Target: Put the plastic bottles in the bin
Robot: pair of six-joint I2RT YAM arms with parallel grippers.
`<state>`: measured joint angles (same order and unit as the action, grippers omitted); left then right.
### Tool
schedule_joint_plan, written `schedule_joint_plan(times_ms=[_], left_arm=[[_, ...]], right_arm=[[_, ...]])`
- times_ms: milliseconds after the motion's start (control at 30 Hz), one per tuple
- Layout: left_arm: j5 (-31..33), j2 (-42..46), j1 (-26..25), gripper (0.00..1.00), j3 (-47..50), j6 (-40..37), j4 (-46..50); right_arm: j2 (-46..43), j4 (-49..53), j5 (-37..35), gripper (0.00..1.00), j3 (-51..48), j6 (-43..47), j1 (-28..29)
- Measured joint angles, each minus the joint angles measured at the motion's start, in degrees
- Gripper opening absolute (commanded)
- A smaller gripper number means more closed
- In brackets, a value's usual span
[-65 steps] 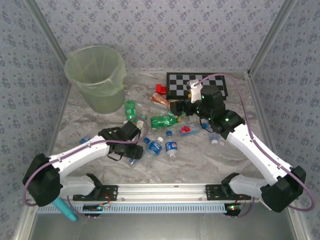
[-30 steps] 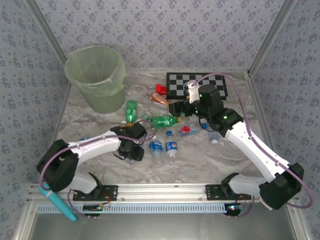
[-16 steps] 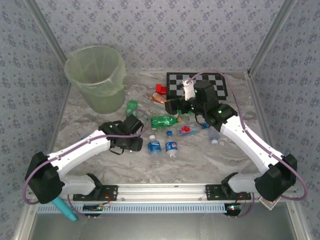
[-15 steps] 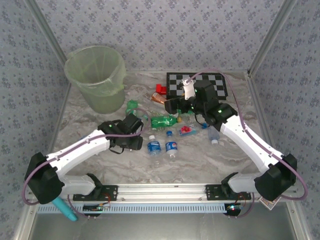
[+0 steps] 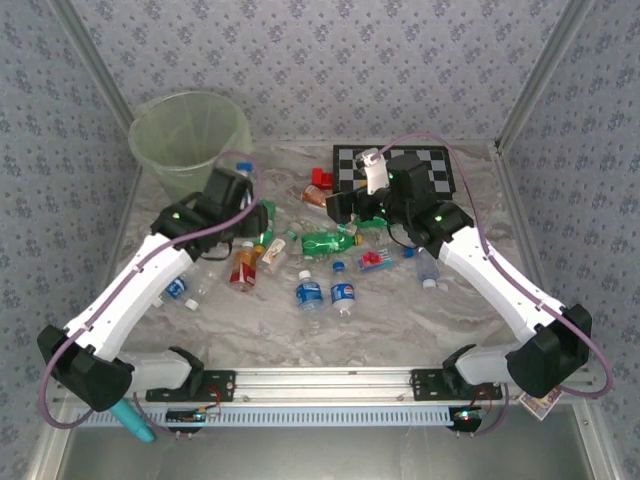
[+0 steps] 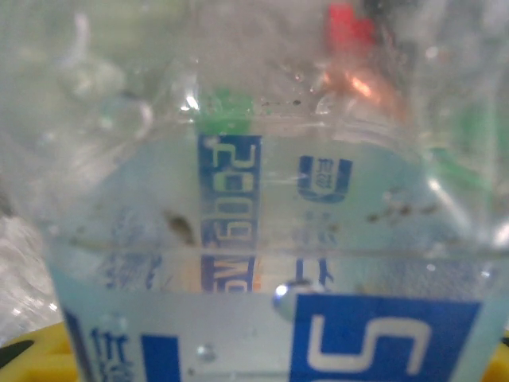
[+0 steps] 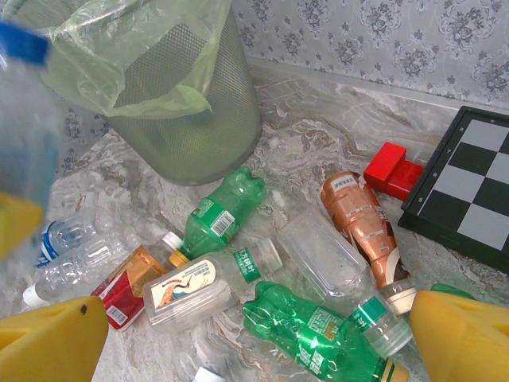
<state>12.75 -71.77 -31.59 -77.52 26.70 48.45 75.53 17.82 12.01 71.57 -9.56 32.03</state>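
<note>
The left fingers point(image 6: 24, 366) clamp a clear blue-label bottle point(image 6: 262, 263) at the bin's point(image 5: 165, 170) four o'clock side. Carry it fully over the mouth before releasing. The right fingers point(image 7: 465, 342) gape wide above a green bottle point(image 7: 310, 334) on the worktop point(image 5: 400, 320).

The left arm point(image 5: 130, 290) rises from the near left corner of the bench and stretches towards the far left corner, its wrist lifted above the bench. The left hand point(image 5: 240, 184) is clamped on a clear bottle point(image 6: 262, 239), held upright with the cap uppermost; one yellow finger point(image 7: 14, 223) presses against its side.

The right arm point(image 5: 490, 275) reaches from the near right corner towards the middle of the far edge, then bends at the wrist so that the right hand point(image 5: 338, 208) points left. Its yellow fingers point(image 7: 465, 342) stand wide apart, gripping nothing, angled down at the bench.
</note>
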Motion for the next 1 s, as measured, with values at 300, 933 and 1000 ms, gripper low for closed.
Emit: schedule_joint_plan(times_ms=[300, 933, 1000], left_arm=[[-0.09, -3.91, 9.18, 0.58, -13.62, -2.32, -0.66], [-1.64, -24.0, 24.28, 0.6, -36.79, -4.04, -3.45], [-1.81, -26.12, 25.09, 0.6, -38.84, -4.22, -3.3]], right_arm=[[0.0, 1.57, -0.17, 1.0, 0.81, 0.02, -0.02], [-1.75, 5.62, -0.81, 1.0, 2.84, 1.33, -0.02], [-2.14, 6.19, -0.9, 0.99, 2.84, 1.53, -0.02]])
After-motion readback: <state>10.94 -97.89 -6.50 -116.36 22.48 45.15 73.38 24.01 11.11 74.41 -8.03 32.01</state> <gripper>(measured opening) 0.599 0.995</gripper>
